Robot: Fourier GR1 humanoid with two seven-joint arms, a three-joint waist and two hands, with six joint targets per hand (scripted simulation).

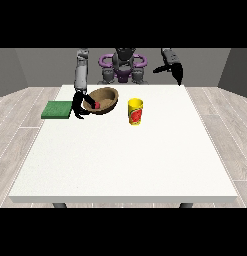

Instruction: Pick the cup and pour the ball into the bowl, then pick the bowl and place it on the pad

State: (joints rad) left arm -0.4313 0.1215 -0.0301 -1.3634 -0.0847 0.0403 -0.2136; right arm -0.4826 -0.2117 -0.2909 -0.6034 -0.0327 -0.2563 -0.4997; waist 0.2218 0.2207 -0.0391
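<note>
A brown bowl (106, 98) is tilted with its opening towards the camera, and a red ball (97, 105) lies inside it at its lower left. The hand at the view's left (78, 106) is at the bowl's left rim, its fingers curled round that rim. A yellow cup (135, 111) with a red mark stands upright on the table, to the right of the bowl. A green pad (57, 109) lies flat at the table's left edge, just left of that hand. The hand at the view's right (176, 70) hangs above the table's far right corner, its fingers straight and holding nothing.
The white table (125, 160) stretches wide towards the camera in front of the cup and bowl. The robot's torso (123, 65) stands behind the far edge.
</note>
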